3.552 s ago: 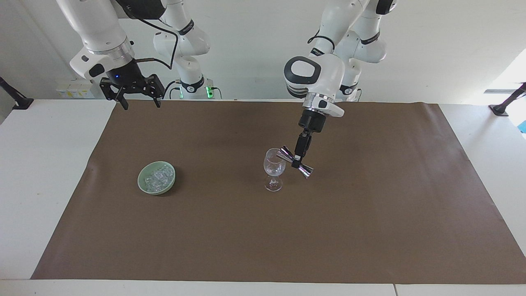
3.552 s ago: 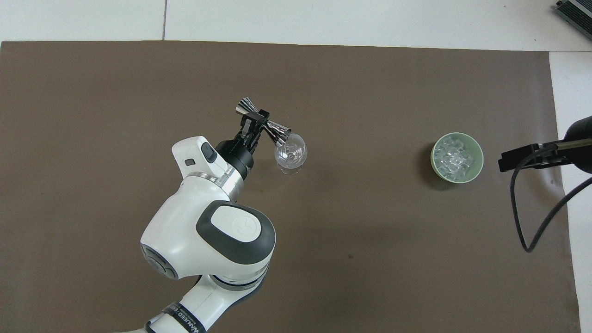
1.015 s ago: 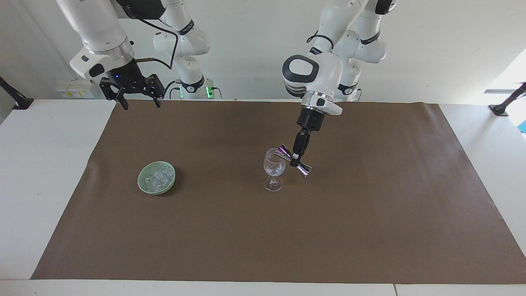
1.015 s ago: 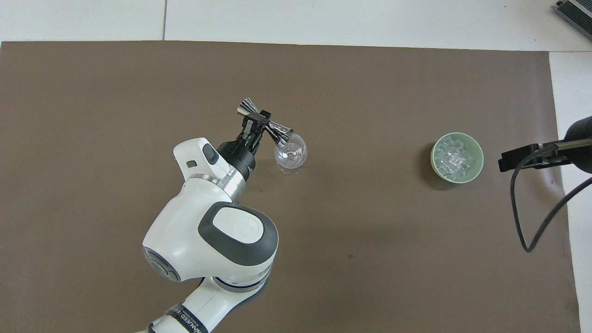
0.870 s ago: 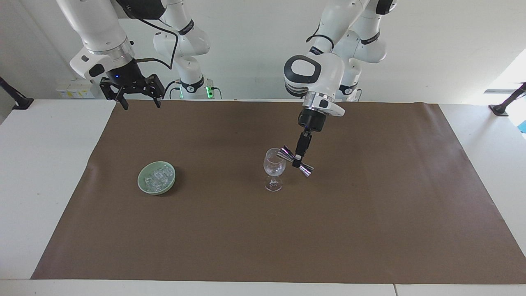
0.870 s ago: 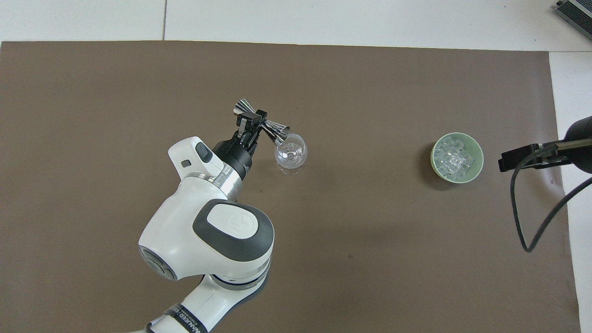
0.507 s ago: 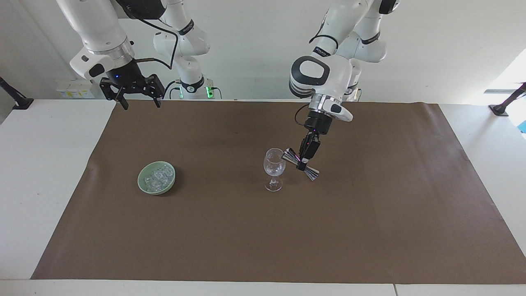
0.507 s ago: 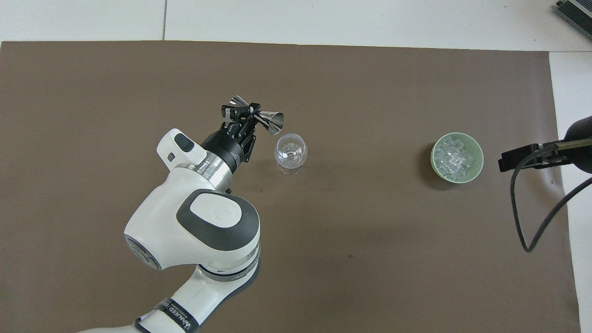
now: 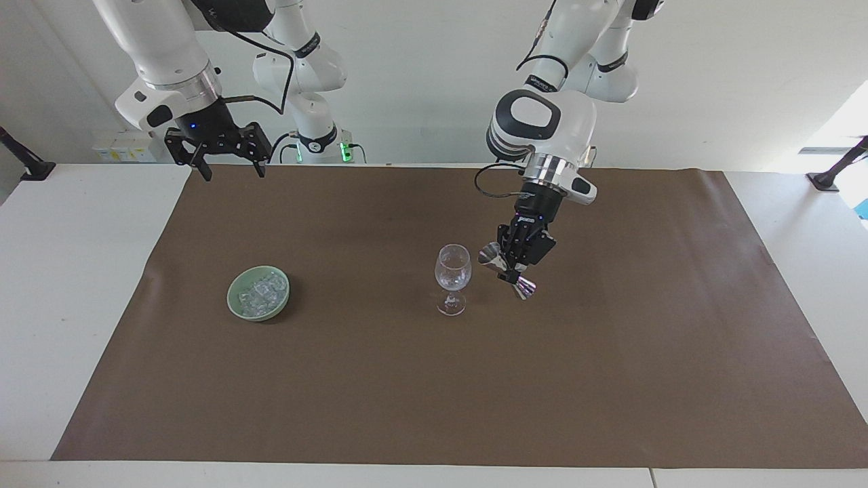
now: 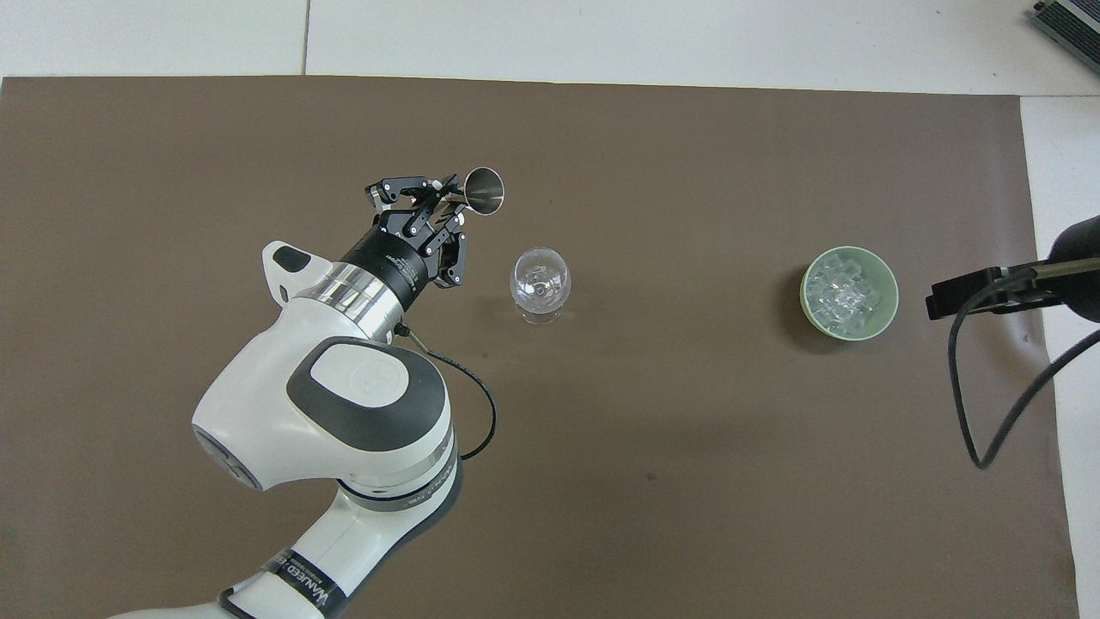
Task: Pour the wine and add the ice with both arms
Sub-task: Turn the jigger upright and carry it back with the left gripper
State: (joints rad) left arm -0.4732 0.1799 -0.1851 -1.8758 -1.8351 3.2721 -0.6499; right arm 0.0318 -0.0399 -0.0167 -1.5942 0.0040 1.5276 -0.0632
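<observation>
A clear stemmed wine glass (image 9: 452, 278) (image 10: 540, 282) stands upright mid-mat. My left gripper (image 9: 510, 274) (image 10: 447, 205) is shut on the waist of a steel double-cone jigger (image 9: 489, 256) (image 10: 484, 189). It holds the jigger tilted, in the air, beside the glass toward the left arm's end, clear of the rim. No wine shows in either view. The ice (image 9: 261, 290) (image 10: 846, 292) lies heaped in a pale green dish (image 9: 239, 306) (image 10: 890, 301) toward the right arm's end. My right gripper (image 9: 229, 169) hangs open, high over the mat's corner, and that arm waits.
A brown mat (image 9: 610, 379) covers most of the white table (image 9: 74, 285). A black cable (image 10: 988, 413) loops down from the right arm over the mat's edge near the dish.
The left gripper has drawn the jigger back from the glass's rim toward the left arm's end and turned its wrist, so the jigger's mouth now faces upward. The right arm has not moved.
</observation>
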